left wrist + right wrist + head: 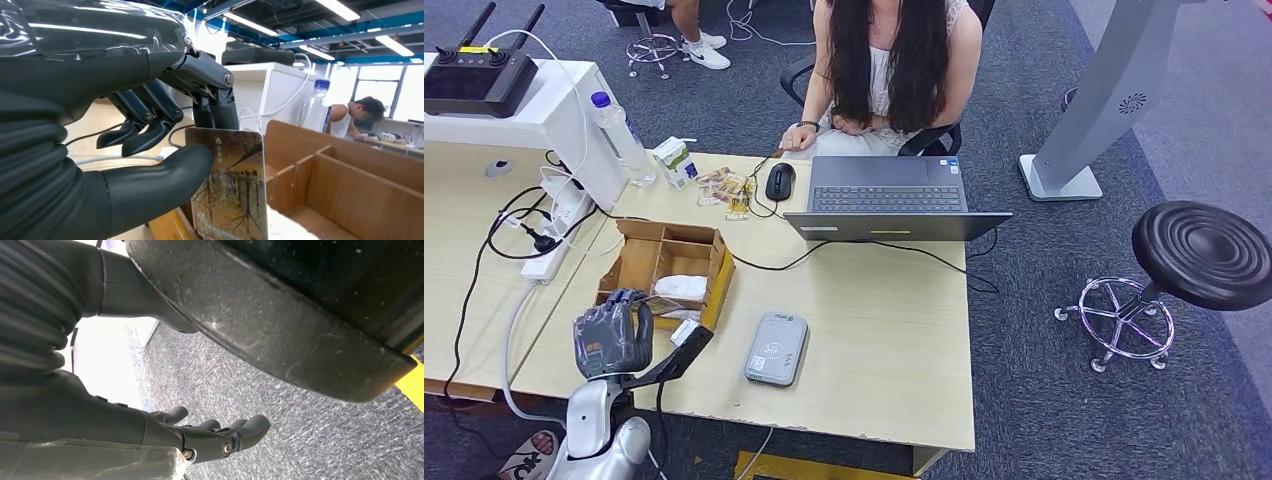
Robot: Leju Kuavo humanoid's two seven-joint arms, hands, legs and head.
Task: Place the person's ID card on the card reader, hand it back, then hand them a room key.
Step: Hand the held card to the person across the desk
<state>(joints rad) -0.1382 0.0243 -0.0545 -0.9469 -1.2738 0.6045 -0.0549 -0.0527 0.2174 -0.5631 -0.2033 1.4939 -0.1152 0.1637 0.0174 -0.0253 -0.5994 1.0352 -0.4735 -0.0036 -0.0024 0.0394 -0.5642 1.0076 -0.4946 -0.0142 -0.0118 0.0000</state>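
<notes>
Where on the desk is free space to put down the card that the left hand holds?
Bare wood lies between the card reader and the laptop, and right of the reader to the desk edge. The divided wooden box and the left hand with its card crowd the left side.

Left robot hand [165, 150] pinching, right robot hand [200, 432] loosely curled
</notes>
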